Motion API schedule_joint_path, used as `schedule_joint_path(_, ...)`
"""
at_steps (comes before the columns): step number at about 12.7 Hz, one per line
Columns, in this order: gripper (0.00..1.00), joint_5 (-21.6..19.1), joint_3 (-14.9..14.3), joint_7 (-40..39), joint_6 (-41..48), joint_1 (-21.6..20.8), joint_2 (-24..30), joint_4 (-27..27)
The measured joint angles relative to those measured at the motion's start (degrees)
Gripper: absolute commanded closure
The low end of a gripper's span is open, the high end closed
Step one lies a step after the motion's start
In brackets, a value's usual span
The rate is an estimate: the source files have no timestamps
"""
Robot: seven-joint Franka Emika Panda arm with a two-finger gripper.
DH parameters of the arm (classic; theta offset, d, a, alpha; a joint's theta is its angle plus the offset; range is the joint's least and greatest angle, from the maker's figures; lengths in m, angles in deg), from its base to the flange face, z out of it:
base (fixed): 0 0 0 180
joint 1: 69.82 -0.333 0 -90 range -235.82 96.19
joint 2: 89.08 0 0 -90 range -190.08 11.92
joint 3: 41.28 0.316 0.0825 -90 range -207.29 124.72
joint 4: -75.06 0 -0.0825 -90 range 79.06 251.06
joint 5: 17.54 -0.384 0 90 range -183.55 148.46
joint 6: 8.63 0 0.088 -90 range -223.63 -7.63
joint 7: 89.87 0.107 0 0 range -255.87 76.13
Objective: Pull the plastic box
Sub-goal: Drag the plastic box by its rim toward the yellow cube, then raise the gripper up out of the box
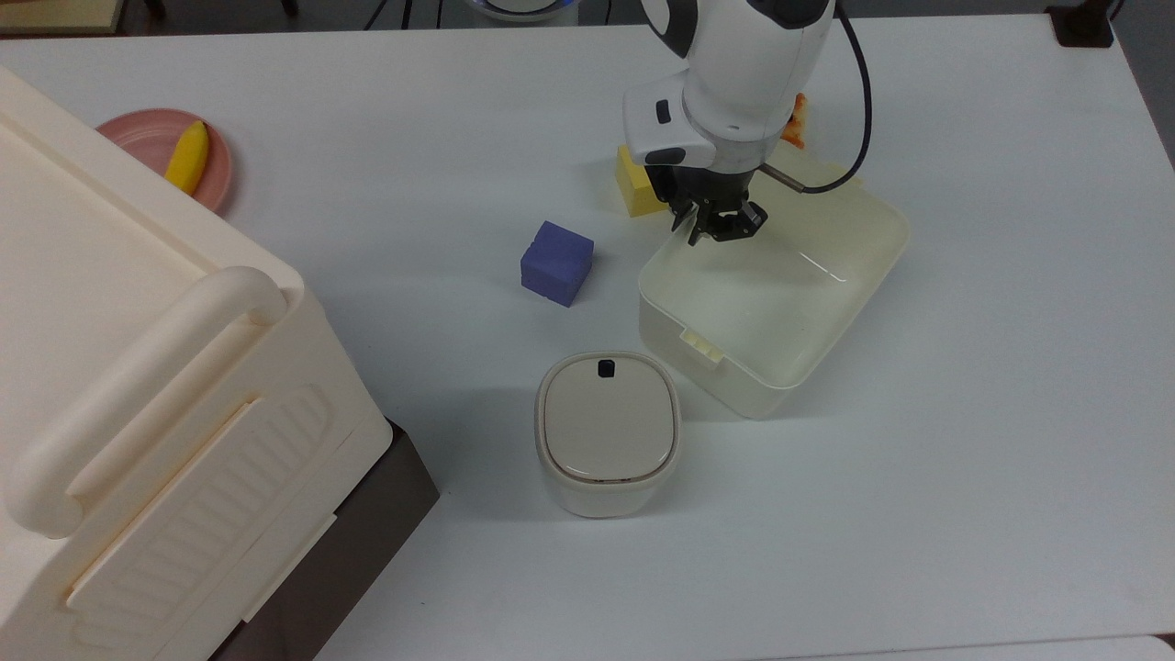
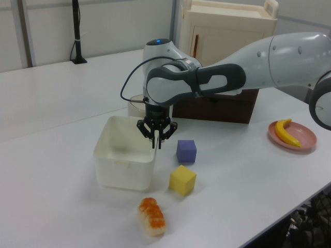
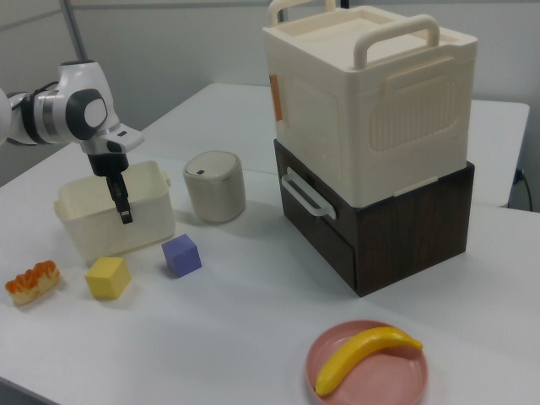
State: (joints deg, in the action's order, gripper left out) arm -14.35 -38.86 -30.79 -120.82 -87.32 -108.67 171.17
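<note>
The plastic box (image 1: 734, 384) is a lidless, translucent whitish-yellow tub standing on the white table right of centre in the top view. It also appears at the left view's middle (image 2: 124, 173) and at the right view's left (image 3: 101, 229). My gripper (image 1: 712, 229) points straight down at the rim of the box's long wall, on the side facing the yellow cube (image 1: 636, 184). In the left view the gripper (image 2: 156, 143) has its fingers pinched narrowly over that wall. The gripper (image 3: 125, 213) overlaps the box's outer face in the right view.
A blue cube (image 1: 556, 263) lies to the top view's left of the box. A beige lidded container (image 1: 608, 431) stands close to the box's near corner. A sushi piece (image 2: 151, 217), a big cream crate (image 1: 138, 386) and a pink plate (image 1: 138, 138) with a banana share the table.
</note>
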Motion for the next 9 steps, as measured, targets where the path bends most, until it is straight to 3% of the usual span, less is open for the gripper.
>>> schedule_joint_path(9,0.00,0.0,-0.1,-2.9,2.3,0.0,2.8,0.1)
